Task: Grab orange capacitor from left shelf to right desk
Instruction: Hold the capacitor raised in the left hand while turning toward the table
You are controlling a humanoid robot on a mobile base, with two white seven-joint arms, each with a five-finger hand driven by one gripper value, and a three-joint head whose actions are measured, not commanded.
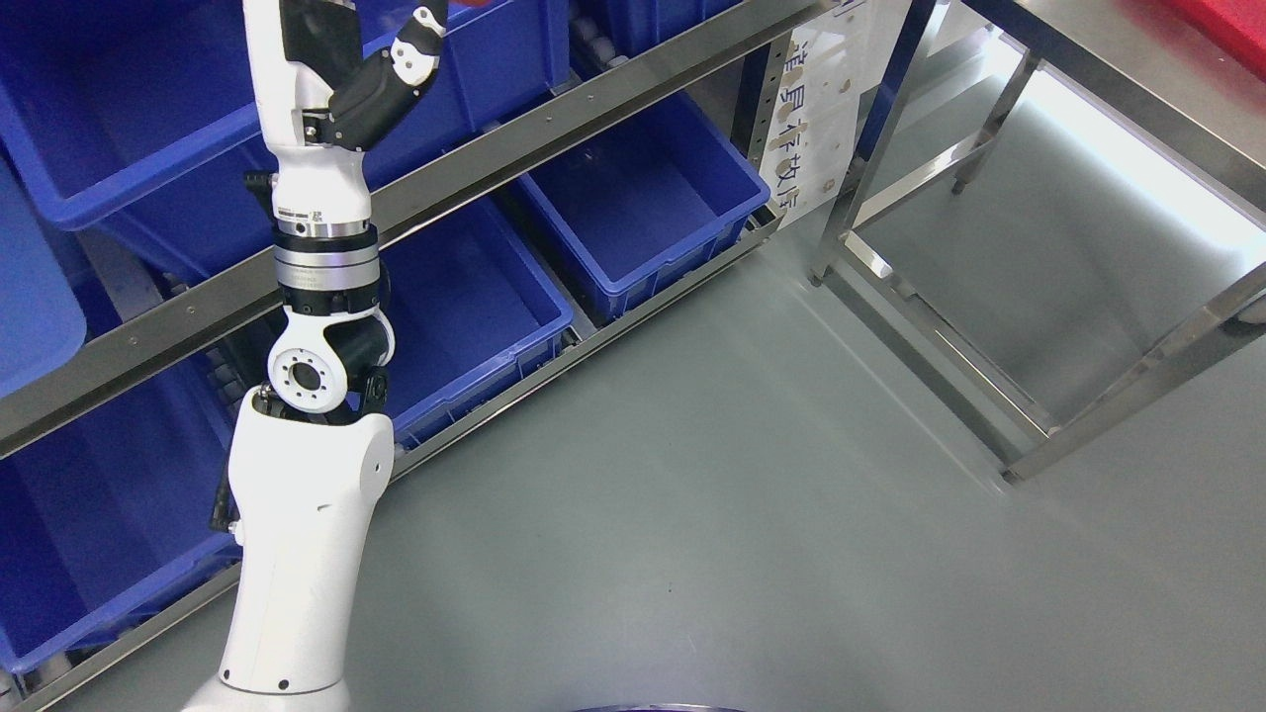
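Observation:
My left arm (pixel 307 475) comes in from the lower left and reaches straight up in front of the shelf (pixel 554 124). Its hand (pixel 391 74) is at the top edge, over an upper blue bin (pixel 148 129), and most of it is cut off by the frame. A small orange-red speck (pixel 475 3) shows at the top edge just right of the hand; I cannot tell whether it is the capacitor or whether the hand holds it. The steel desk (pixel 1098 69) stands at the upper right.
Blue bins (pixel 643 198) fill the lower shelf rows behind a steel rail. A paper sign (pixel 816 129) hangs on the shelf's end post. The desk's steel legs and crossbars (pixel 1128 386) stand on the grey floor. A red object (pixel 1226 25) lies on the desk.

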